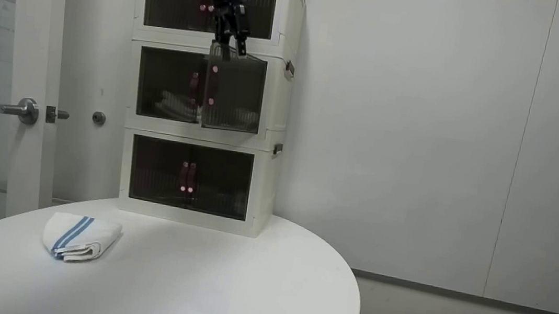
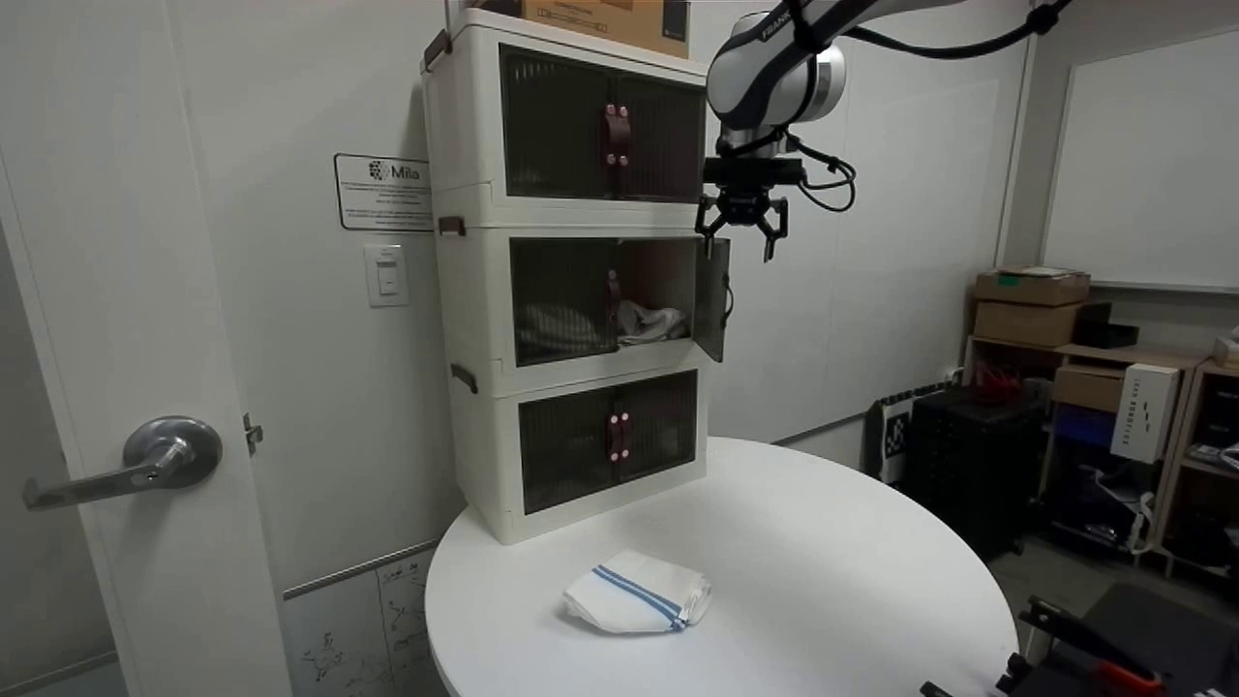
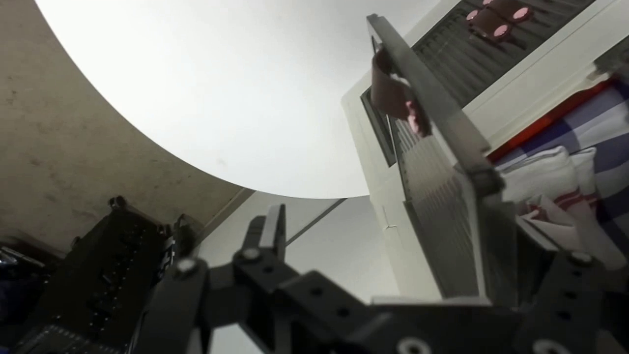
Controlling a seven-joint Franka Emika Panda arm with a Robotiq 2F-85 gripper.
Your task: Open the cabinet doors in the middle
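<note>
The cabinet doors of the middle unit are dark ribbed panels. In an exterior view the left door (image 2: 566,302) is shut, while the right door (image 2: 711,305) stands swung outward. The open door also shows in an exterior view (image 1: 236,97) and, with its brown strap handle, in the wrist view (image 3: 437,211). My gripper (image 2: 740,254) is open at the open door's top edge; it also shows in an exterior view (image 1: 234,53). In the wrist view the door lies between the spread fingers (image 3: 403,231), near the right finger, on its inner side. I cannot tell whether that finger touches it.
Folded cloths (image 2: 650,321) lie inside the middle unit. The top unit (image 2: 605,126) and the bottom unit (image 2: 610,440) have shut doors. A folded white towel with blue stripes (image 2: 639,592) lies on the round white table (image 2: 852,542). A cardboard box (image 2: 610,24) sits on top.
</note>
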